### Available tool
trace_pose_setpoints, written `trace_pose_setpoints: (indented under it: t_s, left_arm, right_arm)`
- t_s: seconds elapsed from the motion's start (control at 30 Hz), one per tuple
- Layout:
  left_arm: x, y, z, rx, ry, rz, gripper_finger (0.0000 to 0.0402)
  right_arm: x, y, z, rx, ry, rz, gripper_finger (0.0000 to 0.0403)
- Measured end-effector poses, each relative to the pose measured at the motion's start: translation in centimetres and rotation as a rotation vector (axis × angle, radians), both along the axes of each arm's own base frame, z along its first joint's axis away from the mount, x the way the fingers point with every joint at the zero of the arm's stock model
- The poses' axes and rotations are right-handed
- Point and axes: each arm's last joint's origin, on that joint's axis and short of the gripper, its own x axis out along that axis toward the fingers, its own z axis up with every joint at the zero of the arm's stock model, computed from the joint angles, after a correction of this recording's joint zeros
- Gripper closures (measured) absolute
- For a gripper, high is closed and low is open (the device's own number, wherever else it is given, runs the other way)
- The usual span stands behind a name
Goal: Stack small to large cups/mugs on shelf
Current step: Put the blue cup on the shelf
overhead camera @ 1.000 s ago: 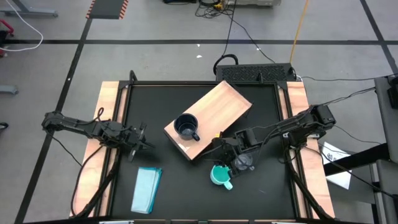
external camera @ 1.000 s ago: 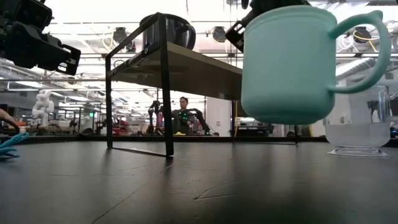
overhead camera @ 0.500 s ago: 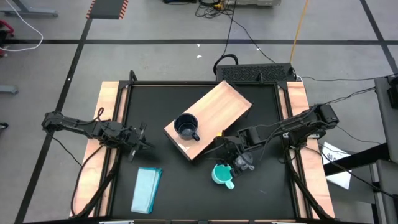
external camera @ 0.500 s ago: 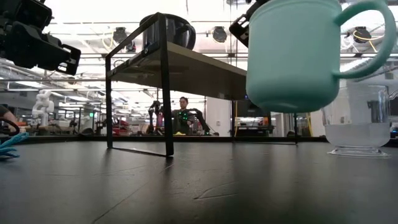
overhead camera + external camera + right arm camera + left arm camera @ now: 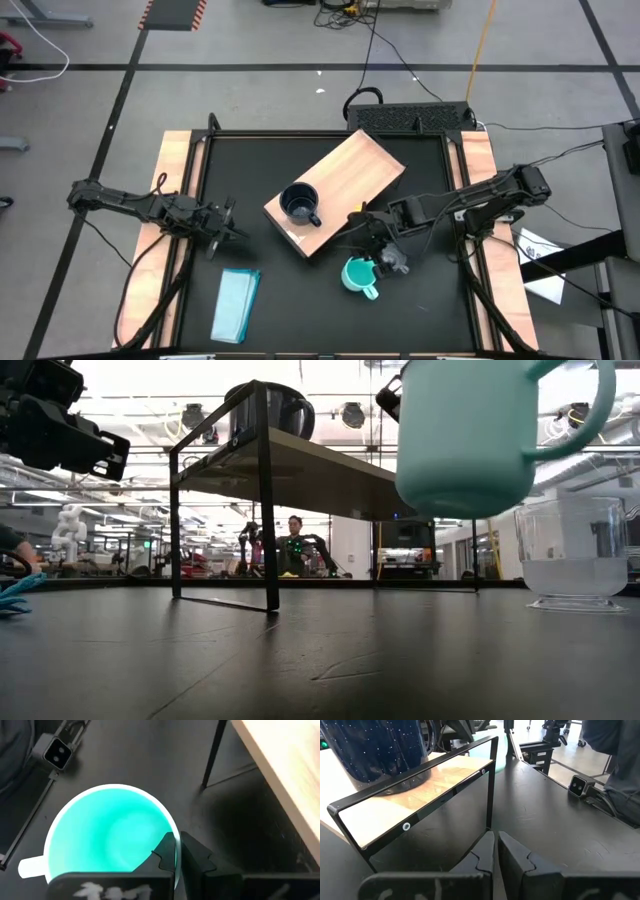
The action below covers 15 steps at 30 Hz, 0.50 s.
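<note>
Where the black table's (image 5: 300,300) left side lies, the left gripper (image 5: 228,228) is seen idle, fingers nearly together and empty; the dark navy mug (image 5: 299,204) is set on the wooden shelf (image 5: 350,180); the turquoise mug (image 5: 355,277) is held aloft, rim pinched by the right gripper (image 5: 372,250), beside the clear cup (image 5: 572,558).

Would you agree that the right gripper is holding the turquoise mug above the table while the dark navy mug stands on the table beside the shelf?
Not quite. The right gripper does hold the turquoise mug clear of the table, but the dark navy mug stands on top of the shelf, not on the table beside it. The high view shows this, and the low view confirms it.
</note>
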Motion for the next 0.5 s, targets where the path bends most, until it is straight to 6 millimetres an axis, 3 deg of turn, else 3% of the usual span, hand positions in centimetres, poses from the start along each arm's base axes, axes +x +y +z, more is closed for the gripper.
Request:
trace_pose_setpoints:
  t_s: [0.27, 0.5]
  left_arm:
    - [0.0, 0.0, -0.1, 0.008, 0.007, -0.002, 0.0376]
    - [0.0, 0.0, -0.2, 0.018, 0.016, 0.004, 0.0376]
  right_arm:
    - [-0.6, -1.2, 0.5, -0.008, 0.025, -0.027, 0.0402]
    - [-1.5, -1.9, 2.0, -0.001, -0.025, -0.041, 0.0402]
